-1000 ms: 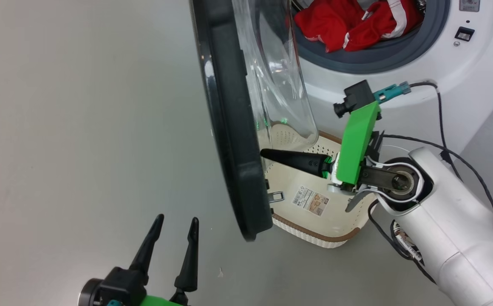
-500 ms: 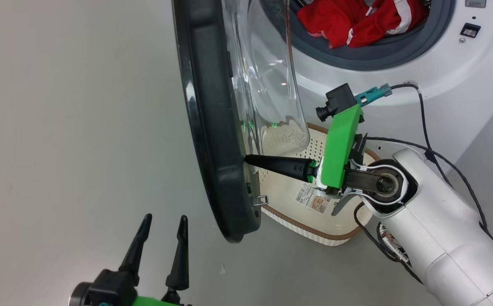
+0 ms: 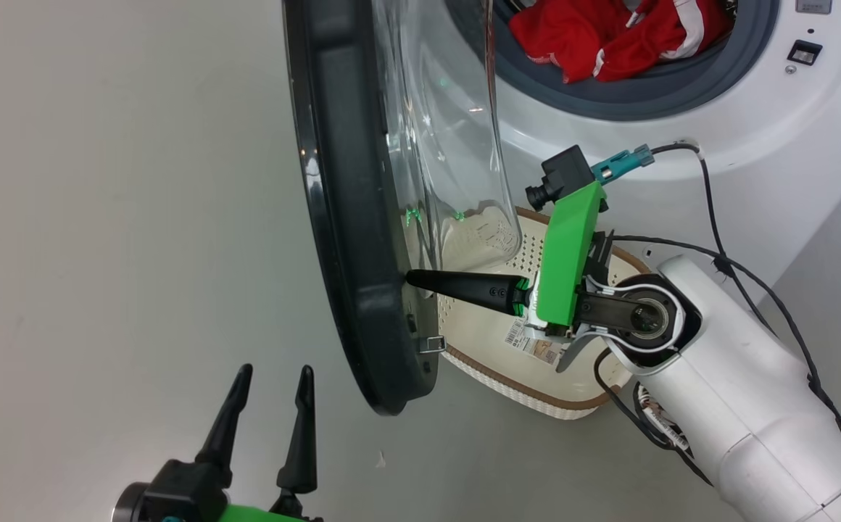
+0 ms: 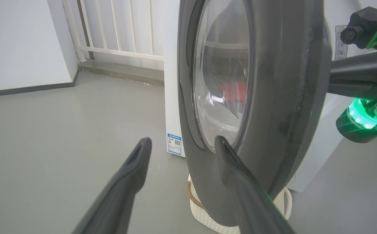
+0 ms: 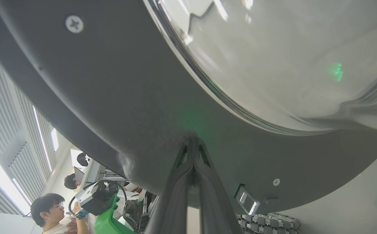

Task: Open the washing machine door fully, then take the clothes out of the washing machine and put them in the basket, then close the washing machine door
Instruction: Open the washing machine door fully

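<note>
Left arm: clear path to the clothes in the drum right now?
Probably not. The left gripper sits open on the outer side of the washing machine door, which stands edge-on between it and the clothes. The shut right gripper touches the door's inner rim.

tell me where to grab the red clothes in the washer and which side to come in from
Probably the raised fold at the front of the red clothes, just above the grey gasket: it bunches up, so it can be pinched. Come straight in through the gasket ring from the front, on the side away from the open door.
</note>
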Tool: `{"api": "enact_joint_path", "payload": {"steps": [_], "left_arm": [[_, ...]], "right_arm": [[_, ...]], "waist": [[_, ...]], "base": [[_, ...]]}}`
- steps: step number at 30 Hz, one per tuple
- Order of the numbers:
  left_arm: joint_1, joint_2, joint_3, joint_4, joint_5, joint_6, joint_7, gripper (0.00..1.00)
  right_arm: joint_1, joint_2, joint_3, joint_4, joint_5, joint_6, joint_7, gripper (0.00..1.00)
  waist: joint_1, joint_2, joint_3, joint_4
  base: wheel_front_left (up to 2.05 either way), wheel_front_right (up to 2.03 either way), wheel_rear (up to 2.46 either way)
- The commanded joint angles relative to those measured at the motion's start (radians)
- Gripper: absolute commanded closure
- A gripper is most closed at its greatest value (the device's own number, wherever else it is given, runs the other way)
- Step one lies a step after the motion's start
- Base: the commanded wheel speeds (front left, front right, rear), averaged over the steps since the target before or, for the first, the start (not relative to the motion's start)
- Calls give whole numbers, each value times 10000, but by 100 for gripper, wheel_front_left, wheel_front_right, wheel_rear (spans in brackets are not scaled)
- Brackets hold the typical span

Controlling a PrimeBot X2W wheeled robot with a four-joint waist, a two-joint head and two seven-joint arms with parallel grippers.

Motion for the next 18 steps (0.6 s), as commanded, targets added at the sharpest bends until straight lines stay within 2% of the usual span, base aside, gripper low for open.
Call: {"api": "enact_joint_path", "payload": {"steps": [1, 10, 11, 12, 13, 14, 15, 16, 18], "left_arm": [[19, 106, 430, -304, 7, 102, -78, 0], [73, 106, 477, -265, 30, 108, -78, 0], [80, 106, 473, -249, 34, 98, -78, 0], [80, 106, 473, -249, 34, 98, -78, 0], [84, 106, 468, -227, 41, 82, -78, 0], [89, 106, 464, -196, 55, 61, -78, 0], [97, 106, 462, -163, 71, 33, -78, 0], [99, 106, 460, -129, 86, 4, -78, 0], [93, 106, 449, -38, 123, -75, -78, 0]], "right_arm": [[-169, 444, 121, -299, -152, 77, -46, 100], [-112, 533, 269, -357, -163, 77, -162, 100], [-70, 504, 271, -397, -196, 77, -193, 89], [-70, 504, 271, -397, -196, 77, -193, 89], [-20, 463, 263, -428, -233, 77, -248, 72], [40, 412, 257, -456, -273, 77, -309, 58], [106, 361, 256, -481, -311, 77, -374, 14], [177, 312, 247, -501, -337, 77, -441, 0], [322, 205, 229, -576, -381, 77, -580, 0]], "waist": [[0, 0, 32, 11], [0, 0, -48, -2], [0, 0, -77, -9], [0, 0, -77, -9], [0, 0, -112, -17], [0, 0, -174, -27], [0, 0, -220, -37], [0, 0, -259, -48], [0, 0, -338, -73]], "base": [[0, 0, 0], [0, 0, 0], [0, 0, 0], [0, 0, 0], [0, 0, 0], [0, 0, 0], [0, 0, 0], [0, 0, 0], [0, 0, 0]]}}
